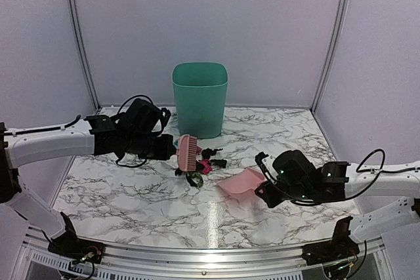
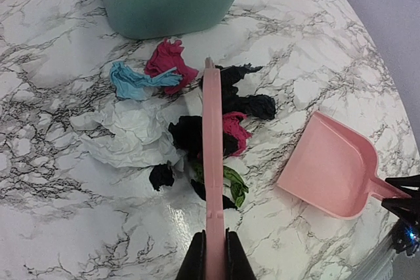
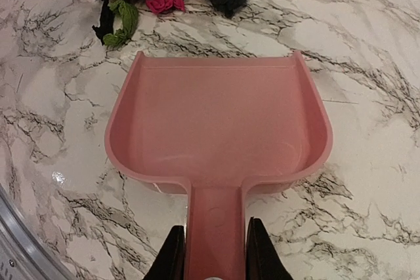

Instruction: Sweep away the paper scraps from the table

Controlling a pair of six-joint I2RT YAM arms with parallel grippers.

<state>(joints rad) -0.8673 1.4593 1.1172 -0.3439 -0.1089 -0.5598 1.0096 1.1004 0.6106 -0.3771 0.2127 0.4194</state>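
My left fingers (image 2: 197, 261) are clenched on the handle of the pink brush (image 2: 212, 162), which hangs edge-on right over the middle of the paper scraps (image 2: 187, 132). My right fingers (image 3: 172, 257) grip the stem of the pink dustpan (image 3: 216, 122), its open mouth turned toward the pile.

The scraps lie bunched on the table (image 2: 59, 214), just in front of the green bin (image 1: 199, 96). Black, pink and green bits are on the dustpan side of the brush. A blue one, another pink one, a black bit and some crumpled white paper (image 2: 131, 132) are on the far side.

That split is my first worry. A stroke toward the dustpan would, I think, push only the near bits and leave the rest behind. The second is the gap. The dustpan's mouth sits apart from the pile, so light bits could fan out and slip past its corners. I also cannot tell whether its front lip lies flat on the marble. If it is raised, scraps may slide under it. A quick flick could send the paper tumbling toward the front edge, and a hard push against the dustpan might twist it in my right grip.
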